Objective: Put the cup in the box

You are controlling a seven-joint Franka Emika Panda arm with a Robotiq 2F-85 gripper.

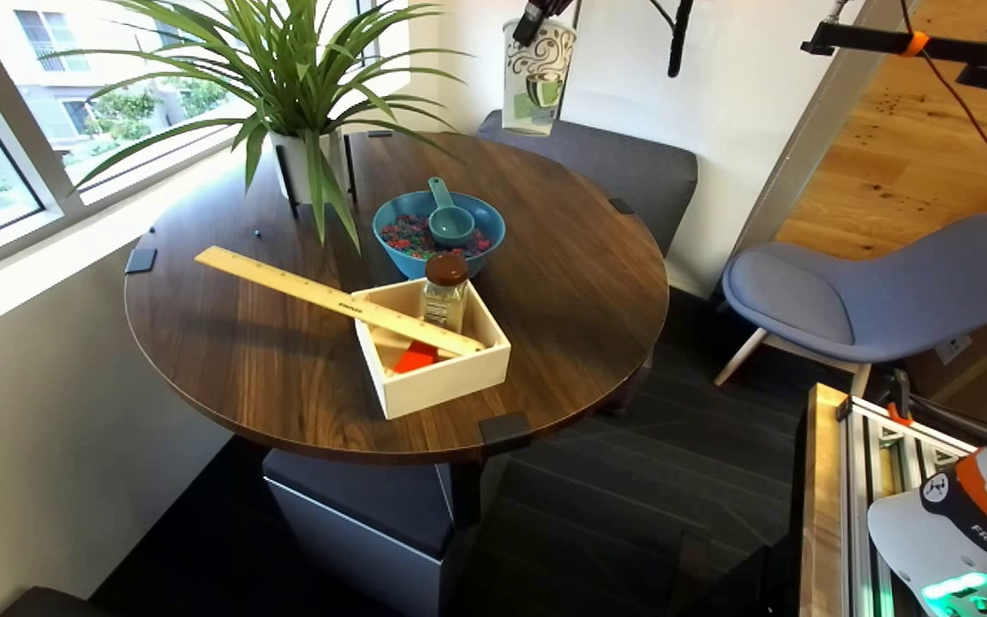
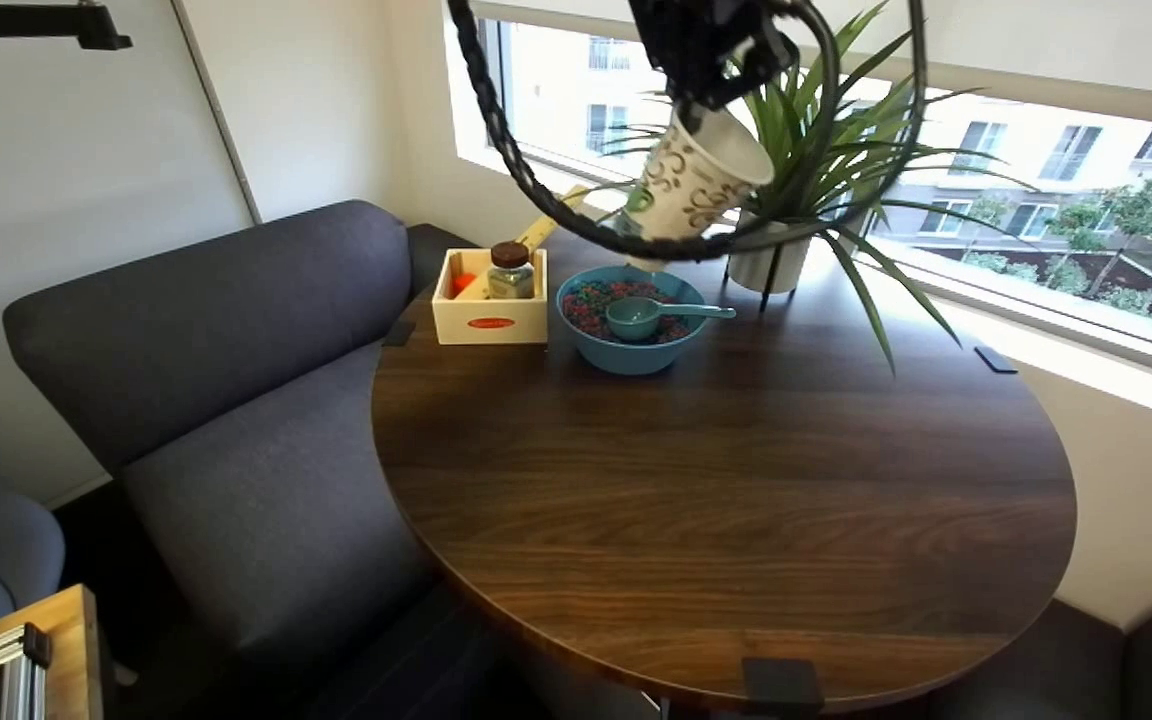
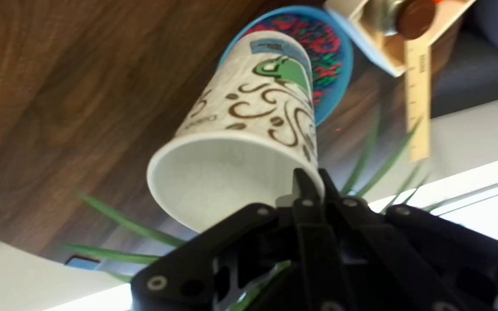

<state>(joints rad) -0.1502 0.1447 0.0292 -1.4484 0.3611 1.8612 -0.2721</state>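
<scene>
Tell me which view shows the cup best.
The wrist view: there the cup is largest, showing its printed side, its open mouth and the tool gripping its rim. Both exterior views show it smaller, hanging from the tool; in an exterior view, a black cable crosses in front of it near the base.

Patterned cup point(image 1: 538, 90) in hand point(image 1: 531, 27)

Box point(image 3: 373, 48) cut off at wrist view's top edge, bowl point(image 3: 344, 69) partly hidden behind cup point(image 3: 253, 103)
</scene>
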